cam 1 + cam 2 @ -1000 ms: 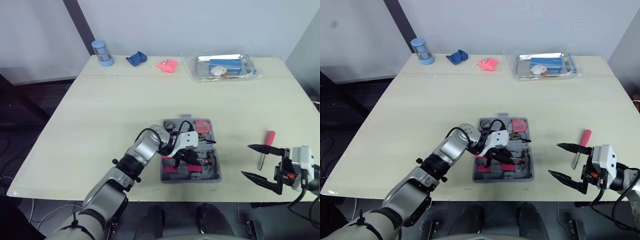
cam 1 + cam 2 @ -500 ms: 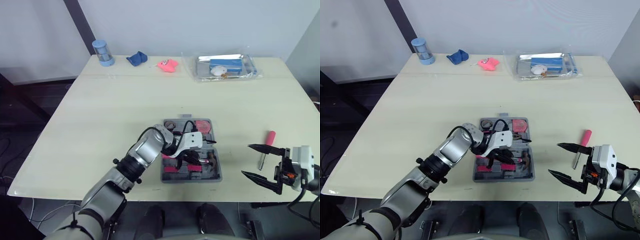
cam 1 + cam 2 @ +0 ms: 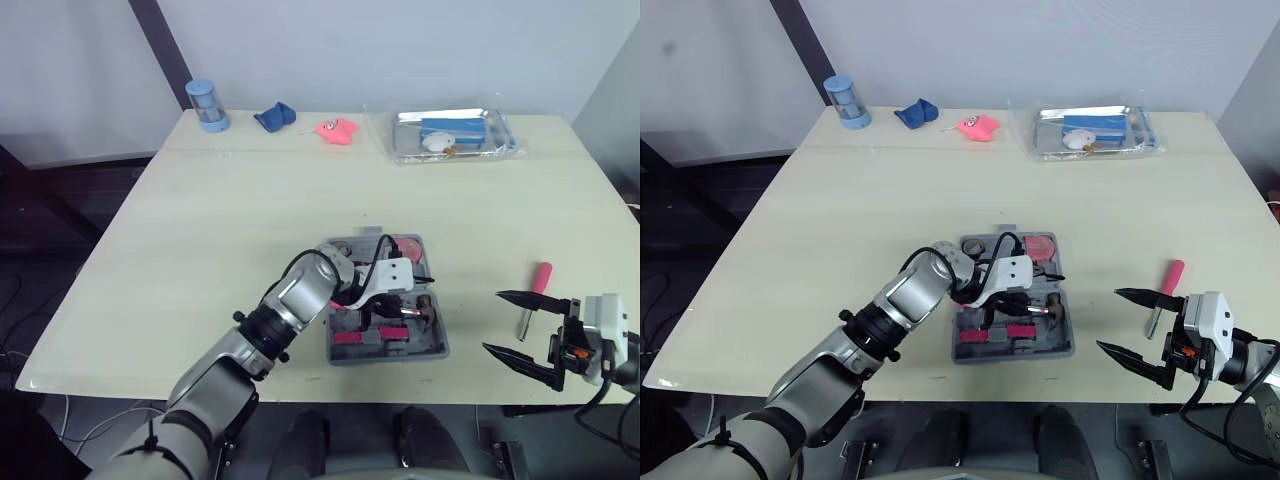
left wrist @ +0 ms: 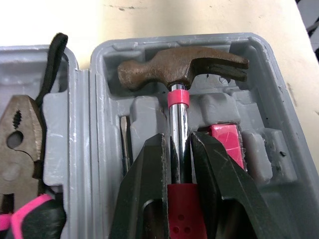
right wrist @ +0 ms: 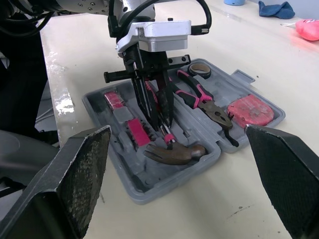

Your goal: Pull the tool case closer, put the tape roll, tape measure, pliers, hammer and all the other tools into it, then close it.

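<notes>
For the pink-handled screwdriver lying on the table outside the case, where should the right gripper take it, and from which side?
Take the screwdriver by its pink handle, the thicker end pointing away from the robot, coming from above with the jaws across its width. It lies flat on the table near the open right gripper; the thin metal shaft would probably slip.

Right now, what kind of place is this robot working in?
Probably a robot test room or lab, not a home. A big plain table stands by bare walls, a gray tool case lies open on it, and the left gripper holds the hammer inside it.
</notes>
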Robot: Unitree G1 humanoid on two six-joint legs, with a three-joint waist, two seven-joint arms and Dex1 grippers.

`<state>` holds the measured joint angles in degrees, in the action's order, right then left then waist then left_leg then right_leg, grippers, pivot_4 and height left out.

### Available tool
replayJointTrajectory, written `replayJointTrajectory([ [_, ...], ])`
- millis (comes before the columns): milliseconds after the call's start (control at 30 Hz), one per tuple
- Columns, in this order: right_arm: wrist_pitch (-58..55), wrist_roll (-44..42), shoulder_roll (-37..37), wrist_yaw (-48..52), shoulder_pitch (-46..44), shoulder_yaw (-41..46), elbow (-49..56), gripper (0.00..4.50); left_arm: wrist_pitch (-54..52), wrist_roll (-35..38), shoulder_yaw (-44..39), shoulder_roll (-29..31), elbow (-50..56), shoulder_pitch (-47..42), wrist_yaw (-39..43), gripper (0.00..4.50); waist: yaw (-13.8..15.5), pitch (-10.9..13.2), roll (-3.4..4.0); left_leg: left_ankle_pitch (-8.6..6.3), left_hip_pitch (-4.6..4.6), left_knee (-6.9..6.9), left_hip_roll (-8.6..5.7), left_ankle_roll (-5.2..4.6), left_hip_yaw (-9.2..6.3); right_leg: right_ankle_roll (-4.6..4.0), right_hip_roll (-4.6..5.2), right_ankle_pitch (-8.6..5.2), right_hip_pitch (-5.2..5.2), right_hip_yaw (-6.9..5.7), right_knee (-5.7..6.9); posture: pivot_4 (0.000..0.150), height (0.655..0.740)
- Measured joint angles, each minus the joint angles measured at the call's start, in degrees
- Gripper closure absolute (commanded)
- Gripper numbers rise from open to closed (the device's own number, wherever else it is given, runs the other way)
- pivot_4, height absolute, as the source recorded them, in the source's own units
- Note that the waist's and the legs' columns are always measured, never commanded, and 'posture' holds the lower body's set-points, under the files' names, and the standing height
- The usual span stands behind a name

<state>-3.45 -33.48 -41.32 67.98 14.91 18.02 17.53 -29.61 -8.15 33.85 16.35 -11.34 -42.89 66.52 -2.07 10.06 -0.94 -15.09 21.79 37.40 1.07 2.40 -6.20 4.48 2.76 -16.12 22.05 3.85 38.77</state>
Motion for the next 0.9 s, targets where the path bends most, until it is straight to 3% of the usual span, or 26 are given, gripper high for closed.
replayJointTrajectory([
  [367, 0.0, 0.2, 0.0, -0.3, -0.1, 0.0, 0.0, 0.0, -1.7, -0.3, 0.5, -0.9, -0.7, -0.1, -1.7, 4.19, 0.0, 0.0, 0.0, 0.0, 0.0, 0.0, 0.0, 0.0, -0.01, 0.0, 0.0, 0.0, 0.0, 0.0, 0.0, 0.15, 0.74],
  [667, 0.1, 0.4, 0.3, -0.5, -0.2, -0.1, 0.0, 0.0, -2.3, 0.5, 0.4, -1.7, -0.6, -0.1, -2.7, 0.04, 0.0, 0.0, 0.0, 0.0, 0.0, 0.0, 0.0, 0.0, 0.0, 0.0, 0.0, 0.0, 0.0, 0.0, 0.0, 0.15, 0.74],
  [900, 0.1, 0.5, 0.6, -0.5, -0.6, -0.1, 0.0, 0.0, -1.7, 2.7, -1.7, -1.5, 0.1, -0.1, -2.8, 0.04, -0.1, 0.0, 0.0, 0.0, -0.01, 0.0, 0.0, 0.0, -0.01, 0.0, 0.0, 0.0, 0.0, 0.0, 0.01, 0.15, 0.74],
])
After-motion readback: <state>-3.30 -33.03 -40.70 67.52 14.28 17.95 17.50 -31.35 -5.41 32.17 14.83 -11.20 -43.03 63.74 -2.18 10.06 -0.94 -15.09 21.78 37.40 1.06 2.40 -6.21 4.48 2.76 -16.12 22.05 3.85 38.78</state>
